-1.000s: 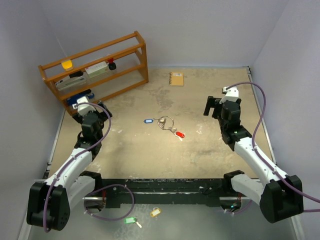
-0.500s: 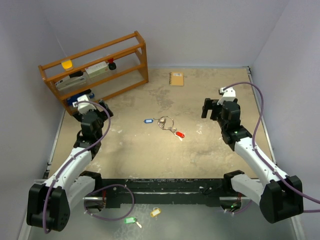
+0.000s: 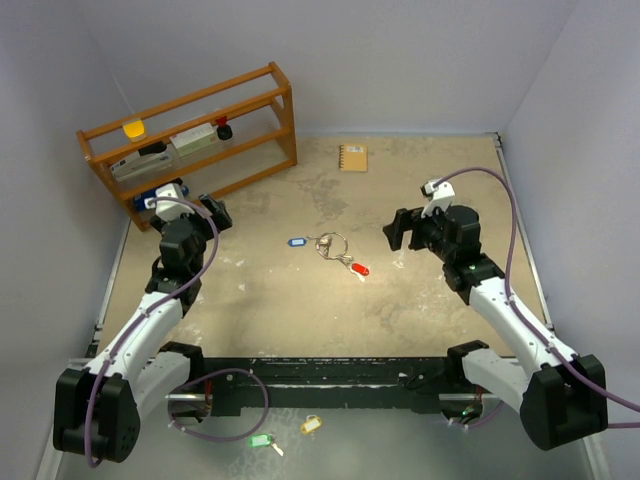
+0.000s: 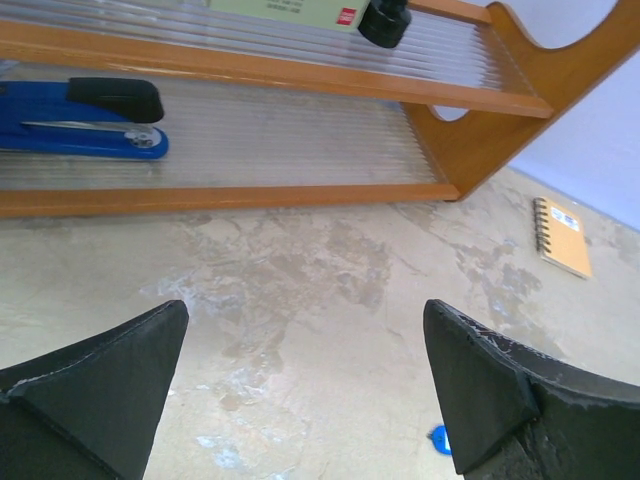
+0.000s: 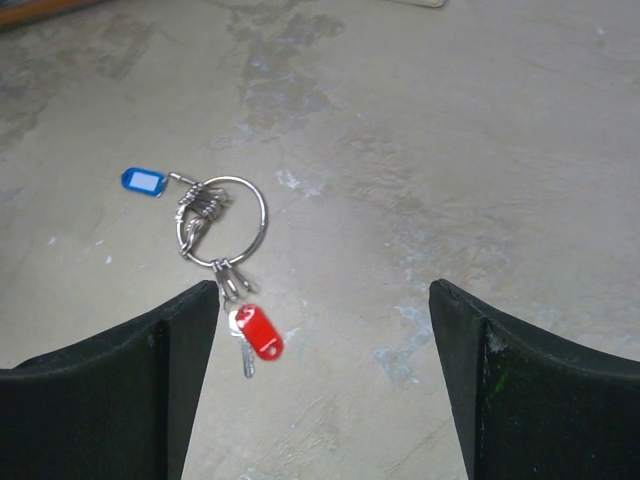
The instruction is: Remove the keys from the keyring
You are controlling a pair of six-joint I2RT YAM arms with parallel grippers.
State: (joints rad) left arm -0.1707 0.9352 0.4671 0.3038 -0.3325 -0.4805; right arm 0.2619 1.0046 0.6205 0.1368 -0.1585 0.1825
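Note:
The keyring [image 3: 326,245] lies flat near the middle of the table, a thin silver ring [image 5: 263,218] with a bunch of plain keys. A blue-tagged key [image 3: 296,241] [image 5: 144,181] trails off its left side. A red-tagged key [image 3: 361,269] [image 5: 262,333] hangs off its near right side. My right gripper [image 3: 398,232] [image 5: 323,287] hovers open just right of the red tag, with nothing between its fingers. Open and empty too, my left gripper [image 3: 215,213] [image 4: 306,305] stays far left by the shelf; a sliver of the blue tag [image 4: 440,440] shows beside its right finger.
A wooden shelf [image 3: 190,130] stands at the back left, holding a blue stapler [image 4: 85,120] and small items. A tan spiral notebook [image 3: 352,157] [image 4: 562,236] lies at the back. A green tag [image 3: 260,440] and a yellow tag [image 3: 311,425] lie in front of the arm bases.
My right gripper has swung left and slightly nearer, closing the distance to the keyring. My left gripper has edged a little to the right. The keys have not moved.

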